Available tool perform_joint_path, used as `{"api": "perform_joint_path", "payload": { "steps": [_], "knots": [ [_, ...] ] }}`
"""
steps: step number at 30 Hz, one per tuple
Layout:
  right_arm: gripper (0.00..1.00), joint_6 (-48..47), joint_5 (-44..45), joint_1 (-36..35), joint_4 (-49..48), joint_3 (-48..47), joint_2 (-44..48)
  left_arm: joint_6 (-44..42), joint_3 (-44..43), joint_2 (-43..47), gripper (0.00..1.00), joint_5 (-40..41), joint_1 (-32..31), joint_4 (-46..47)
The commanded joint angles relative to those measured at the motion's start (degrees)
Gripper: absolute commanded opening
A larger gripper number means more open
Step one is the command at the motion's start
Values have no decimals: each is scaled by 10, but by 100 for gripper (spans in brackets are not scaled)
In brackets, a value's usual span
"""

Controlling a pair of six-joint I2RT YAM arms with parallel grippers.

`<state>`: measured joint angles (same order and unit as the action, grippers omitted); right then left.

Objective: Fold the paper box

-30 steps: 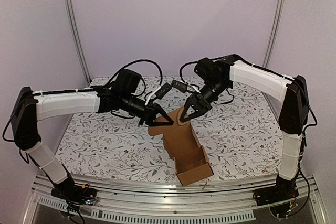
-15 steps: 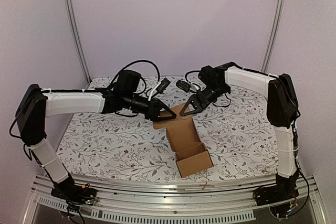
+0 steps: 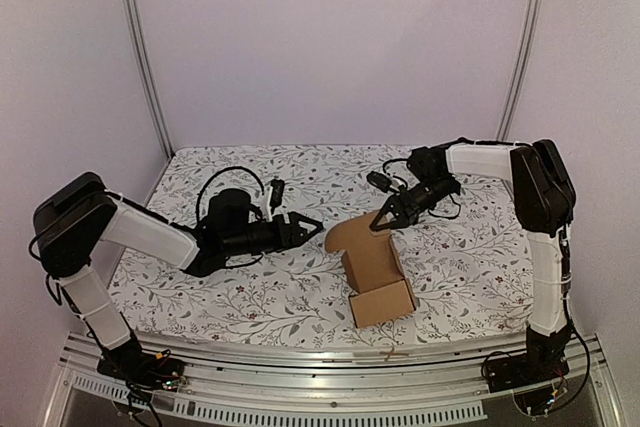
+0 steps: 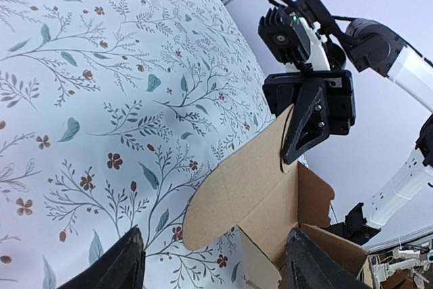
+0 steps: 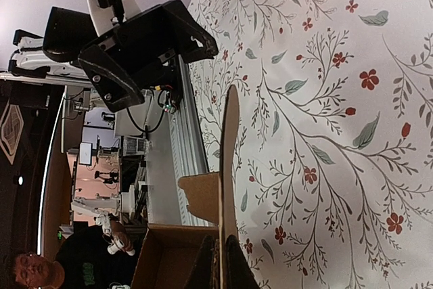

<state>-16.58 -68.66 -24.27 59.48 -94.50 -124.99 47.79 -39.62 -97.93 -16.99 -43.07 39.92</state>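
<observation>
The paper box [image 3: 378, 265] is matt brown corrugated cardboard; the surface [image 3: 480, 247] wears smooth floral-printed cloth; the fingers [image 4: 312, 121] look matt black plastic

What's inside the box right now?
Only bare cardboard walls show inside the box from the left wrist view. Its floor is hidden behind the near wall and the raised lid, which the right fingers pinch.

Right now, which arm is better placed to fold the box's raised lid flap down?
The right. The right gripper is shut on the raised flap of the paper box, while the left gripper is open, off to the side and not touching the cardboard.
</observation>
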Motion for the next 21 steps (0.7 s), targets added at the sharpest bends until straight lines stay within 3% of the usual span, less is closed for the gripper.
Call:
{"api": "perform_joint_path", "payload": {
  "steps": [1, 4, 12, 21],
  "knots": [
    [0, 5, -29, 10, -24, 3, 23, 45, 32, -16, 69, 102, -12, 103],
    [0, 2, -48, 10, -24, 8, 33, 56, 49, -27, 63, 146, 0, 80],
    [0, -1, -61, 10, -24, 12, 46, 55, -10, -112, 55, 56, -6, 126],
    [0, 2, -43, 10, -27, 10, 35, 50, -17, -138, 51, -45, -27, 301]
  ]
}}
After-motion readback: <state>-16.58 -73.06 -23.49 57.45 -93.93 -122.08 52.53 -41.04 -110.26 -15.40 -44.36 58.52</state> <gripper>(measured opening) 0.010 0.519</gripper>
